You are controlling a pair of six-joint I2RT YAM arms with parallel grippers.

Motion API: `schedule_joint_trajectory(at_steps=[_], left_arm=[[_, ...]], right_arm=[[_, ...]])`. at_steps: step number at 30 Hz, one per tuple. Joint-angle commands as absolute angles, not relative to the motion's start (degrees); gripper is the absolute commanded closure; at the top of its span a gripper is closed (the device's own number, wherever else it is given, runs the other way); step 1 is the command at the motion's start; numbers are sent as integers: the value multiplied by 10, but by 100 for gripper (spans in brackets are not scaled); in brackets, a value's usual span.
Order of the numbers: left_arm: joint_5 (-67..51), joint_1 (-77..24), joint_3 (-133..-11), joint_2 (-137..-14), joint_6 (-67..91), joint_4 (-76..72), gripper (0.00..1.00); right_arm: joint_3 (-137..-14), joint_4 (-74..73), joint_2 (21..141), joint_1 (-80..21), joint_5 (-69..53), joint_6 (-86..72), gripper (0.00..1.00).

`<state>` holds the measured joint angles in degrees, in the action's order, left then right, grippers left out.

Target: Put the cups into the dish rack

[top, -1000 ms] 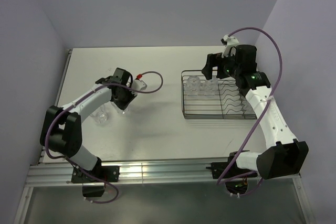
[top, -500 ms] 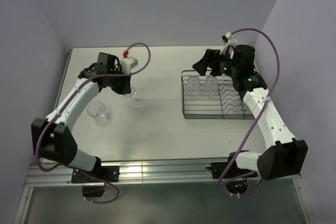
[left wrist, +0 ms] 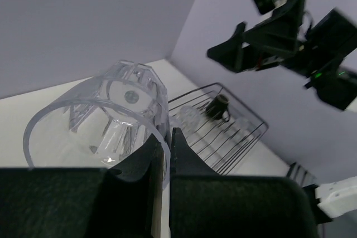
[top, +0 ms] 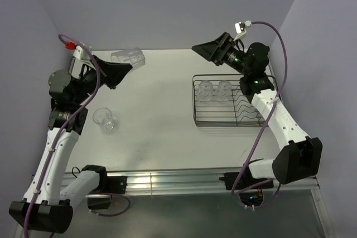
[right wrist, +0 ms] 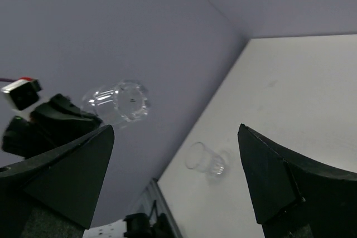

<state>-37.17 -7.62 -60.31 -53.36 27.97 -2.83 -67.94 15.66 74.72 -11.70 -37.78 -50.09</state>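
Clear cup (top: 129, 56) just lifted far left, left claw (left wrist: 165, 143) clamped on its rim I think; right claw (top: 196, 47) gaping, rack (top: 228, 124) next.

My left gripper (top: 124, 67), held high, pinches the rim of a tumbler (top: 128, 57), while my right gripper (top: 202, 52), also aloft, gapes wide, apparently at its fullest

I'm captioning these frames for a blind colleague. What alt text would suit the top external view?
The left gripper, raised over the table's far left, is shut on a clear tumbler tipped sideways. The right gripper is open in the air by the dish rack, which holds two tumblers; another tumbler sits near the left arm.
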Motion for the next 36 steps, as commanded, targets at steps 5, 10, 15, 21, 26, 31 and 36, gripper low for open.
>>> schedule_joint_trajectory(at_steps=[5,10,15,21,26,31,36], left_arm=[[-381,-73,-555,-533,514,-323,100],[-385,-73,-544,-539,557,-373,100],[-379,-73,-535,-539,571,-380,100],[-378,-73,-526,-539,584,-401,100],[-384,-73,-531,-541,587,-406,100],[-392,-74,-531,-542,592,-411,100],[-394,-78,-525,-541,592,-410,100]], right_arm=[[-697,358,814,-224,-367,-659,0],[-746,388,852,-267,-386,-668,0],[-766,395,879,-298,-388,-669,0],[-784,416,899,-317,-394,-671,0],[-797,420,912,-332,-391,-674,0],[-814,410,928,-343,-386,-679,0],[-836,418,944,-354,-387,-686,0]])
